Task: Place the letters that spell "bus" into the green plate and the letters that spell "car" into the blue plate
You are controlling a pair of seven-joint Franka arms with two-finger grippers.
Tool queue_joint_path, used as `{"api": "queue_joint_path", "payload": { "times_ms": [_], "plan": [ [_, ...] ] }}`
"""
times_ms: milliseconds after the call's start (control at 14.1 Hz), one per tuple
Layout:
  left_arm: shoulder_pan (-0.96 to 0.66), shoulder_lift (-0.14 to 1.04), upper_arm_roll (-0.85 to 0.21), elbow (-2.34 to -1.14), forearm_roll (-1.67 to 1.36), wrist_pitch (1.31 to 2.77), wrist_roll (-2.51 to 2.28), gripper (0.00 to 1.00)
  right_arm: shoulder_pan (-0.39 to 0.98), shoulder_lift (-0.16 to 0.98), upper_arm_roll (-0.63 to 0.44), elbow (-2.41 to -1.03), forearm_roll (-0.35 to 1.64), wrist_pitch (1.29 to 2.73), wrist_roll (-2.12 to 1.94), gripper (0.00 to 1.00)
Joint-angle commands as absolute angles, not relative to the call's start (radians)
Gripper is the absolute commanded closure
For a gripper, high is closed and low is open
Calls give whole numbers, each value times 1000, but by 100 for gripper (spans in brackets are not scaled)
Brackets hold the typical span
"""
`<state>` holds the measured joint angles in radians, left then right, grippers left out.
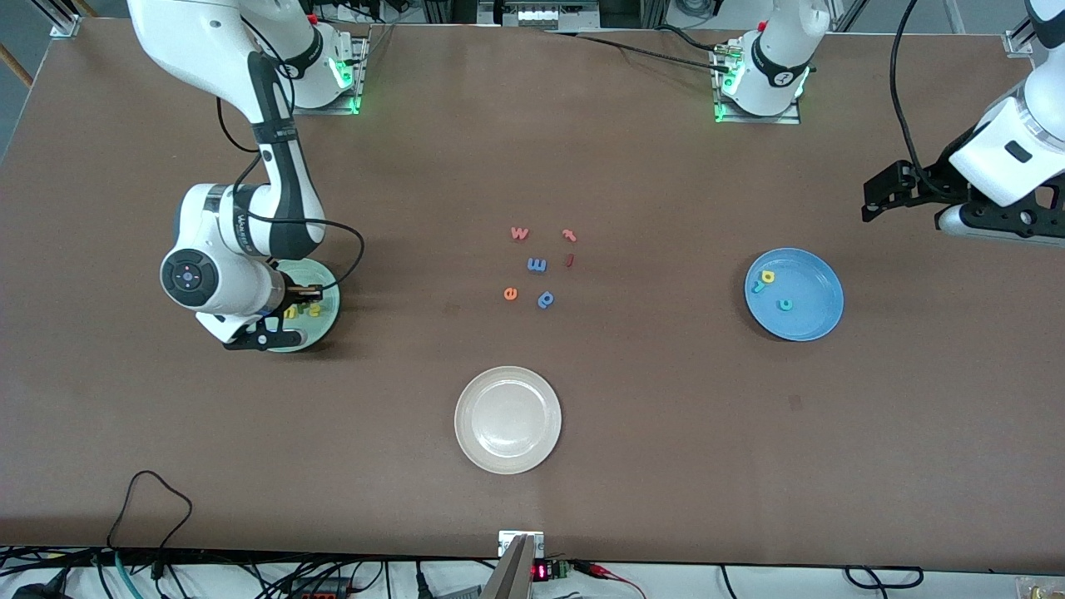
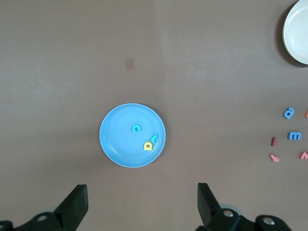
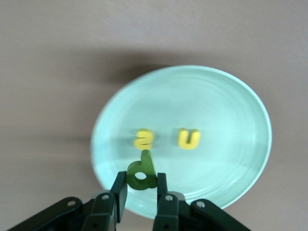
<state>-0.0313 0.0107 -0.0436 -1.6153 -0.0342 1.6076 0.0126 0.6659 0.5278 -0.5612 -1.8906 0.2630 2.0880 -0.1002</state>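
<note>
My right gripper (image 3: 141,185) is shut on the bowl of the dark green "b" (image 3: 142,172), which it holds just above the green plate (image 3: 216,110). On that plate lie the yellow "s" (image 3: 143,139) and the yellow "u" (image 3: 189,138). In the front view the right gripper (image 1: 306,293) hangs over the green plate (image 1: 329,323), and the arm hides part of the plate. The blue plate (image 1: 811,320) holds the yellow "a" (image 1: 768,276), the teal "c" (image 1: 784,304) and the teal "r" (image 1: 757,287). My left gripper (image 2: 143,202) waits open and empty, up in the air beside the blue plate (image 2: 120,144).
A cream-white plate (image 1: 466,420) sits nearest the front camera. Loose letters lie mid-table: a red "w" (image 1: 519,234), two small red pieces (image 1: 569,235), a blue "m" (image 1: 537,264), an orange "e" (image 1: 510,293) and a blue stem-and-bowl letter (image 1: 546,299).
</note>
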Motion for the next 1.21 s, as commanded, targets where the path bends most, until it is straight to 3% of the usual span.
{"api": "queue_joint_path", "payload": {
  "times_ms": [0, 213, 356, 498, 782, 1138],
  "plan": [
    [-47, -12, -41, -1641, -12, 1621, 17, 0, 676, 489, -557, -2012, 259, 2193, -123, 88],
    [-37, -12, -48, -1640, -11, 1620, 18, 0, 675, 495, -554, -2051, 259, 2241, -123, 84],
    [-40, -12, -48, -1640, -11, 1612, 17, 0, 675, 502, -551, -2057, 262, 2240, -123, 66],
    [-40, -12, -49, -1640, -11, 1609, 17, 0, 676, 499, -549, -2049, 268, 2227, -104, 0],
    [-43, -12, -49, -1640, -11, 1603, 17, 0, 669, 443, -555, -1952, 272, 2120, 9, 0],
    [-48, -12, -49, -1640, -11, 1601, 17, 0, 670, 405, -610, -1616, 264, 1757, 135, 0]
  ]
}}
